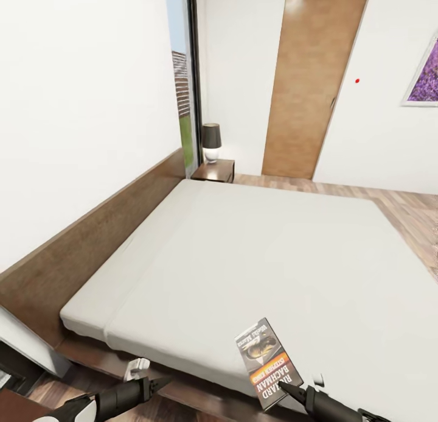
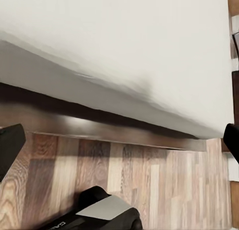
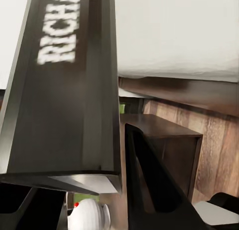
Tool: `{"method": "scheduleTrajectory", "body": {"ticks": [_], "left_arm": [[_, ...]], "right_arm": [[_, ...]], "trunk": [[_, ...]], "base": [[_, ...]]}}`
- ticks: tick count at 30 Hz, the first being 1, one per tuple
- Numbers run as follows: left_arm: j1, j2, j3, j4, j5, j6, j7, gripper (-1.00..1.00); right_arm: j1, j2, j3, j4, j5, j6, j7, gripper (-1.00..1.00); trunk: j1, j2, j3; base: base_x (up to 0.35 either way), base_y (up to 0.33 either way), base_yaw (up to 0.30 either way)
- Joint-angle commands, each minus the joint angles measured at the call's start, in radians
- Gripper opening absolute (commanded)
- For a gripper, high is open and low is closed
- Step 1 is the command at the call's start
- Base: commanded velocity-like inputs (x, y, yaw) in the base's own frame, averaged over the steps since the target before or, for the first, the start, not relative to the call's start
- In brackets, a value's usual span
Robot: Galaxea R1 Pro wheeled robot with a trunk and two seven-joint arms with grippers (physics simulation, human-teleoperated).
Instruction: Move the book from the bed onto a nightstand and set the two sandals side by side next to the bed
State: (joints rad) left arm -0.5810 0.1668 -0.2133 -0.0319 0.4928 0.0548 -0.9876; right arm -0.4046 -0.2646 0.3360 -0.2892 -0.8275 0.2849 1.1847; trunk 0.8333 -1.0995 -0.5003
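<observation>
A wide off-white bed (image 1: 255, 257) on a dark wooden platform spans the bedroom; a nightstand (image 1: 214, 170) with a lamp (image 1: 211, 142) stands at its far left corner; the left gripper (image 1: 159, 384), fingers spread and empty, hovers low by the near edge; the right gripper (image 1: 291, 389) reaches forward, clamped on the book (image 1: 268, 362), whose long axis runs near to far, overhanging the near mattress edge.

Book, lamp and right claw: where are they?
book (image 1: 267, 362), head view, middle of its cover.
lamp (image 1: 211, 136), head view, dark shade.
right claw (image 1: 286, 388), head view, fingertips at the book's near edge.
</observation>
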Motion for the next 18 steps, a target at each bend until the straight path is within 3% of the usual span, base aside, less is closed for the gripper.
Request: {"method": "scheduleTrajectory", "body": {"ticks": [1,4,11,18], "left_arm": [[0.000,0.000,-0.008,0.000,0.010,0.006,0.008,1.00],[0.000,0.000,-0.009,0.000,0.010,0.005,0.029,1.00],[0.000,-0.004,-0.008,0.000,0.010,0.005,0.034,1.00],[0.000,-0.005,-0.008,0.000,0.012,0.005,0.035,1.00]], "right_arm": [[-0.001,-0.001,0.006,0.000,-0.010,0.009,0.001,-1.00],[0.000,-0.002,0.004,0.002,-0.011,0.008,0.000,-1.00],[-0.001,-0.001,-0.001,0.070,-0.011,-0.021,0.000,-1.00],[0.000,-0.001,-0.002,0.077,-0.011,-0.051,0.000,-1.00]], "trunk": [[-0.004,0.007,0.004],[-0.015,0.028,0.018],[-0.015,0.028,0.030],[-0.015,0.028,0.041]], "base": [[0.000,0.000,-0.082],[0.000,0.000,-0.084],[0.000,0.000,-0.078],[0.000,0.000,-0.035]]}}
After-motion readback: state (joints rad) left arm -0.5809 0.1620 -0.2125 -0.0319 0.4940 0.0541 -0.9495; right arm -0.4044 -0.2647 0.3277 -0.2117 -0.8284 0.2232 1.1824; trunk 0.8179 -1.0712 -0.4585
